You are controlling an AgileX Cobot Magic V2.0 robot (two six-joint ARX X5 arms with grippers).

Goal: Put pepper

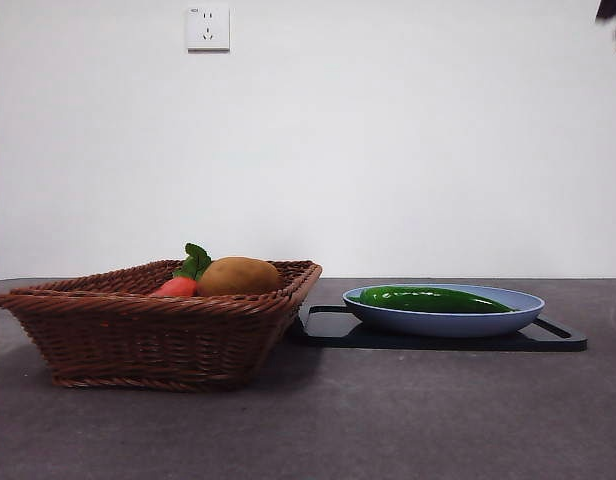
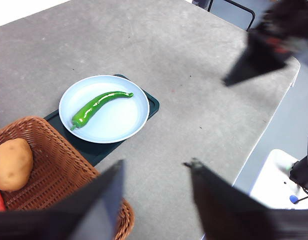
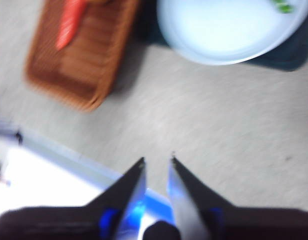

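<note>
The pepper (image 1: 433, 299) lies inside the blue plate (image 1: 528, 305), beside the basket (image 1: 148, 335); placement appears complete. Left gripper (image 2: 154, 170): jaws spread, empty. Right gripper (image 3: 157, 162): jaws slightly parted, empty, above bare table.

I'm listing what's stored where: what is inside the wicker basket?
The basket holds a potato and a red vegetable with green leaves. Its wall hides the floor in the front view.
</note>
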